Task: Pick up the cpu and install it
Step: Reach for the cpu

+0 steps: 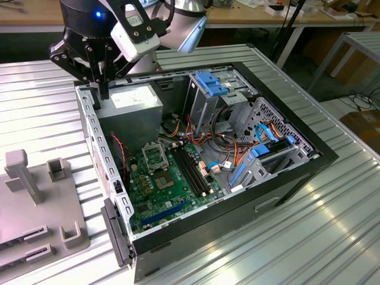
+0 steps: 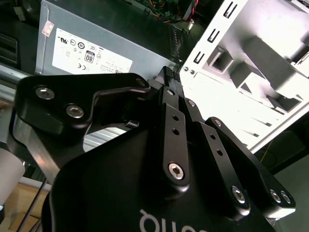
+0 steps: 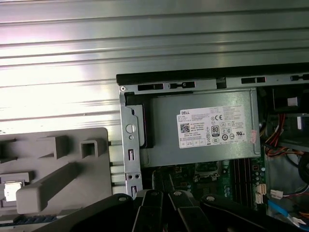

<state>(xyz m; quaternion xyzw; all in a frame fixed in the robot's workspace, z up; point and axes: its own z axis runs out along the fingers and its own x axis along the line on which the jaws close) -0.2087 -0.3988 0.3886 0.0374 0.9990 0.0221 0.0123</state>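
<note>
Hovering above the power supply (image 1: pixel 136 102), fingers (image 2: pixel 170 94) clenched together, empty; cpu (image 3: pixel 12 190) lies well apart from them in grey fixture (image 3: pixel 72 157).

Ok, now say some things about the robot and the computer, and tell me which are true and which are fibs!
1. The gripper is above the grey power supply. True.
2. The computer case has its lid on. False: it is open, and the green board shows inside.
3. A grey holder sits on the metal table, on the exterior view's left of the case. True.
4. The plastic clips inside the case are red. False: they are blue.
</note>
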